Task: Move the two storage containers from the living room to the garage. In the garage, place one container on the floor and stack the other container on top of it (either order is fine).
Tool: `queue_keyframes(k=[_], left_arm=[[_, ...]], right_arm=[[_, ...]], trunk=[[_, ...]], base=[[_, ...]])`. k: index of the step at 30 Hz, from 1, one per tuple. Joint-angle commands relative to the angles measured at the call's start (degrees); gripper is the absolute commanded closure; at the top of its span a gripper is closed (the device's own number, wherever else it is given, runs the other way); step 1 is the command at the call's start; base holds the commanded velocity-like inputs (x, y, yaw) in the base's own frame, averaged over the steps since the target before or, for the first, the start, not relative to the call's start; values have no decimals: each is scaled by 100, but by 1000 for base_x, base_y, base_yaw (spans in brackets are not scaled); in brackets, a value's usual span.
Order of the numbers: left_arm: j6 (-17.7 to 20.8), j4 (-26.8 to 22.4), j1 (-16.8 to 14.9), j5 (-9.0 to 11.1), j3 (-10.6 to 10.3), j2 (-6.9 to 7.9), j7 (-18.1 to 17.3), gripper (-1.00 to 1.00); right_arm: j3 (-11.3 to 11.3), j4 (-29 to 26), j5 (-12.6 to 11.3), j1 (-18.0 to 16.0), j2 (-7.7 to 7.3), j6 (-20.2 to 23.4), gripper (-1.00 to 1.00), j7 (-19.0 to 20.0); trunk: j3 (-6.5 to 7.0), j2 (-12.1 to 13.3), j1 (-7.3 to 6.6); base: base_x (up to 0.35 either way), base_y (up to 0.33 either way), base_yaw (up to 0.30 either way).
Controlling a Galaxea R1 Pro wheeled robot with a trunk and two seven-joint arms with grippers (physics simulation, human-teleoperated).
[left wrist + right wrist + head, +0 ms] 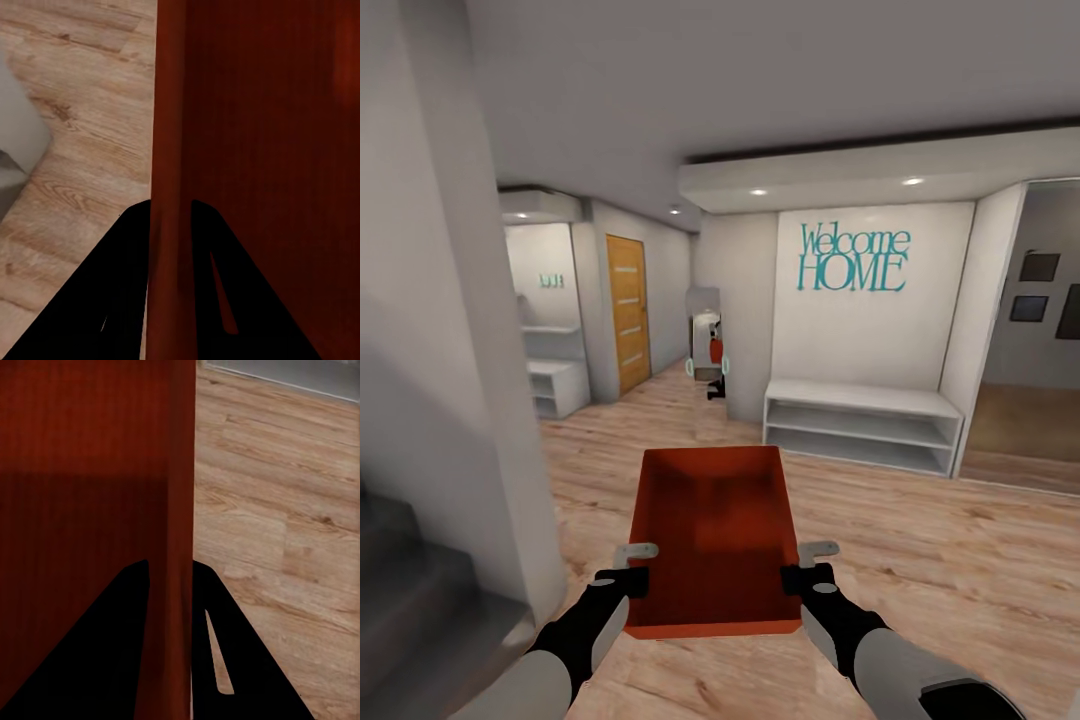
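I hold a red-orange storage container (715, 530) level in front of me, above light wood-plank flooring. My left gripper (632, 572) is shut on its left wall, and my right gripper (806, 570) is shut on its right wall. In the left wrist view the red wall (169, 150) runs between the two dark fingers (112, 300). The right wrist view has the other wall (180, 510) pinched between its fingers (225, 660) the same way. The bin is lidless and holds nothing.
A white low shelf bench (865, 420) stands ahead right under a "Welcome HOME" wall sign (855, 258). A white pillar (450, 350) and dark stairs (420, 590) are close on my left. A hallway with a wooden door (627, 312) leads ahead left; an opening (1030, 400) lies right.
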Motion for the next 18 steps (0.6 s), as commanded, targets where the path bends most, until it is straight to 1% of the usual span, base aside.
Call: queue_keyframes(k=[1, 18], left_arm=[[47, 1, 2, -16, 190, 63, 143, 100], [45, 9, 2, -14, 190, 63, 143, 100]], right_arm=[[-150, -15, 74, -6, -2, -84, 100, -44], [-149, -15, 74, -6, 5, -84, 100, -44]], trunk=[[-2, -4, 5], [-2, -4, 5]], base=[[324, 0, 0], [324, 0, 0]])
